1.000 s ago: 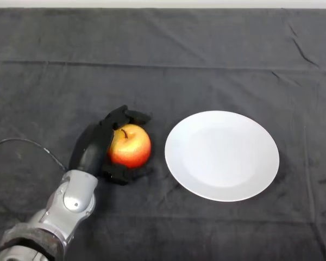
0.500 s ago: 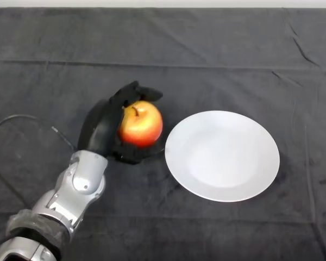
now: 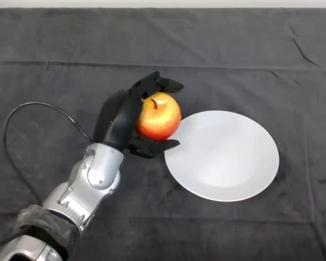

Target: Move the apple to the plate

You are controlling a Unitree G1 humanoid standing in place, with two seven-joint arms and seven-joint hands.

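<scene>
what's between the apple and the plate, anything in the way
Nothing visible. The left hand is curled round the apple, which sits right beside the left rim of the white plate. Only bare dark cloth lies around them, and the plate holds nothing.

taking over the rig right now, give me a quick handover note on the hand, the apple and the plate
Left hand: shut on the apple, fingers above it and thumb below.
Apple: held in the hand just left of the plate, its right side at the plate's left rim. Whether it is clear of the cloth cannot be told for certain.
Plate: white, nothing on it, on the dark cloth right of the hand.
Done: the apple is grasped and brought to the plate's edge.
Left: carry it over the plate, set it down, let go.
</scene>
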